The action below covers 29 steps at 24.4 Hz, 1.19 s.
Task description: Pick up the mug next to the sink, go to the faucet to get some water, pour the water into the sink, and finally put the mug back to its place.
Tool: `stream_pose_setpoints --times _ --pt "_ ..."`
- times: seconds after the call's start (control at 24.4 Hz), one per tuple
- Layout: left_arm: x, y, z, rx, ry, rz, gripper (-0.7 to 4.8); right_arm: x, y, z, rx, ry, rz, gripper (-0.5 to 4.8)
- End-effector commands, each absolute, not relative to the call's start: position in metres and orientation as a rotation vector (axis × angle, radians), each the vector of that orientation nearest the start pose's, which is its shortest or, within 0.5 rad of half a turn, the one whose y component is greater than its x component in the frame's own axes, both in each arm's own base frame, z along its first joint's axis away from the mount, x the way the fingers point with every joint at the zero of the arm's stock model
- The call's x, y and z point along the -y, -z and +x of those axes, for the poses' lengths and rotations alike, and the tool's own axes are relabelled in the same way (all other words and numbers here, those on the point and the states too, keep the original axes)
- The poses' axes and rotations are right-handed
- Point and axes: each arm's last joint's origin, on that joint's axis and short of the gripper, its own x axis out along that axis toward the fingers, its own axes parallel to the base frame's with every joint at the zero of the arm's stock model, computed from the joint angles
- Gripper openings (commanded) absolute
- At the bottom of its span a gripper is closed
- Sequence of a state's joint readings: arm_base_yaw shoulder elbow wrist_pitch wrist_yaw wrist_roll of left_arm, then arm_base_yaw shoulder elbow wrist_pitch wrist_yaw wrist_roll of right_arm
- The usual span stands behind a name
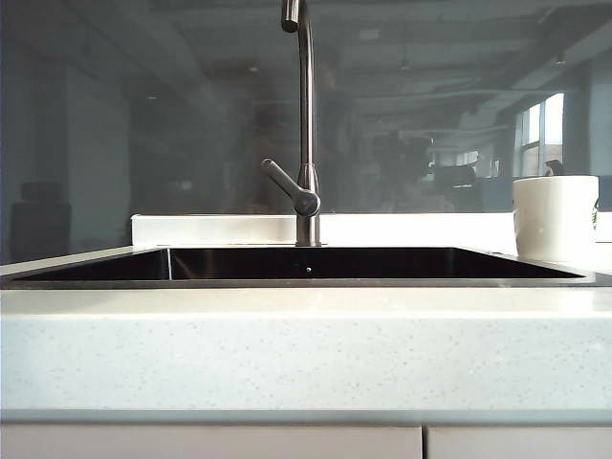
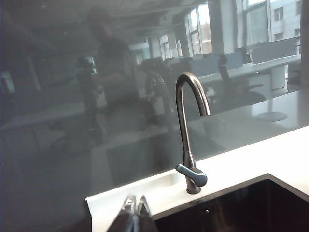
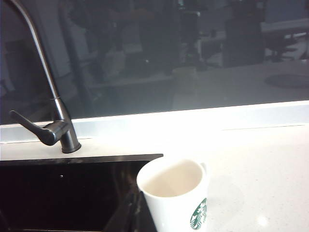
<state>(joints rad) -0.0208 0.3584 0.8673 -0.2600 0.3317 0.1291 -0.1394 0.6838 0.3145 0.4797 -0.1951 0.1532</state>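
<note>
The mug point(image 1: 556, 218), at three o'clock of the sink point(image 1: 306, 280), looks stiff, slippery and fragile, best held by its rim, while the left gripper point(image 2: 135, 212) over the sink and the right gripper point(image 3: 129, 212) beside the mug both keep jaws together.

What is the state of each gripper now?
Left gripper: closed, empty, above the sink corner.
Right gripper: closed, out of view; mug stands free.

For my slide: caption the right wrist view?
White ceramic Starbucks mug standing upright beside dark sink, brushed-steel faucet behind.
</note>
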Motion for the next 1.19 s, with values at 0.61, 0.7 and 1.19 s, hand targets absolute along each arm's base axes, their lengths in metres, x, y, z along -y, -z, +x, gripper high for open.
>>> stream_pose_setpoints --times 0.61,0.7,1.19 --pt "0.007 -0.249 0.078 0.268 0.189 0.098 -0.05 0.016 -0.251 0.16 0.122 -0.082 0.134 -0.08" --pt "0.007 -0.243 0.079 0.259 0.191 0.089 -0.04 0.016 -0.251 0.16 0.122 -0.082 0.134 -0.08" --pt "0.005 -0.197 0.092 0.172 0.09 -0.002 -0.05 0.016 -0.251 0.16 0.122 -0.082 0.134 -0.08"
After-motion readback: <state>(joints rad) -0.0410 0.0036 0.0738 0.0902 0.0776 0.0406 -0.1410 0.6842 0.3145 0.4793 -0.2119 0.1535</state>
